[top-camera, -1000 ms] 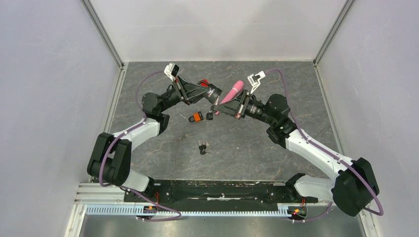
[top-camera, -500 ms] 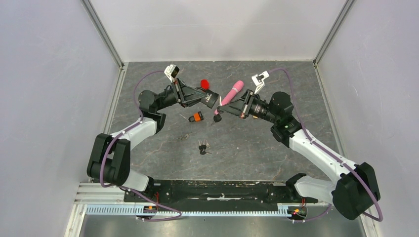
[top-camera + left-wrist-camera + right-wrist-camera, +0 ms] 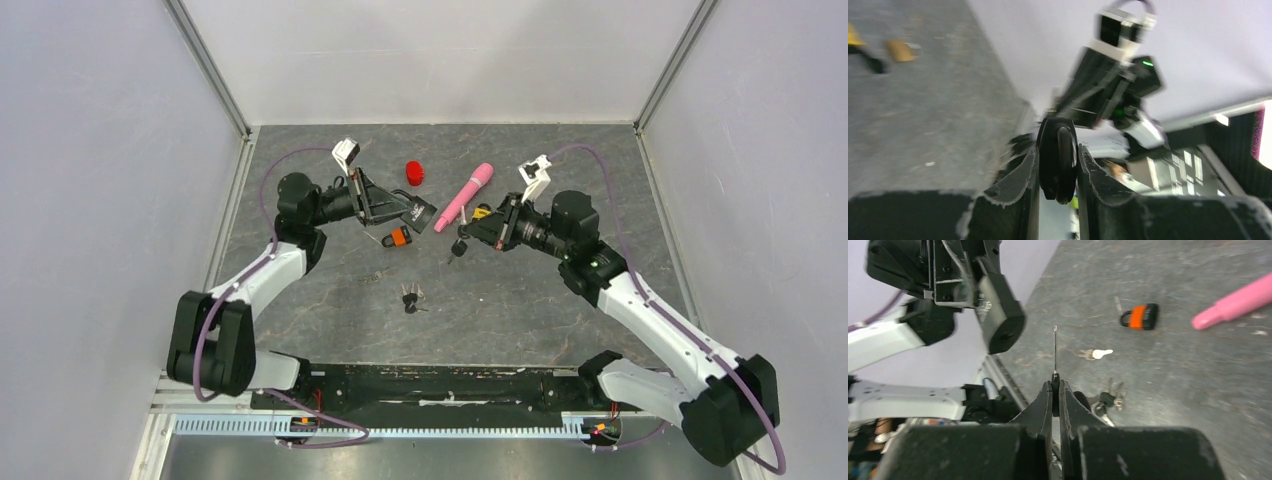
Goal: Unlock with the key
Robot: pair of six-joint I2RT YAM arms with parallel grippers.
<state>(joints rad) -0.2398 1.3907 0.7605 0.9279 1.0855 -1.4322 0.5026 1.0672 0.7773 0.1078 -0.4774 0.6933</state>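
Left hand [image 3: 1058, 165] clamped on black padlock [image 3: 1000, 320], right hand [image 3: 1056, 385] pinching key [image 3: 1055, 350] by its head; both aloft over counter [image 3: 520, 300], apart. Alignment stage. Required next: tip squared to keyhole [image 3: 1008, 335], inserted, turned.

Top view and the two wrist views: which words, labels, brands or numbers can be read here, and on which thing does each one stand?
No text can be read in any view.
Black padlock: small white marks on it, too small and too blurred to read.
Orange padlock and key: no print shows.
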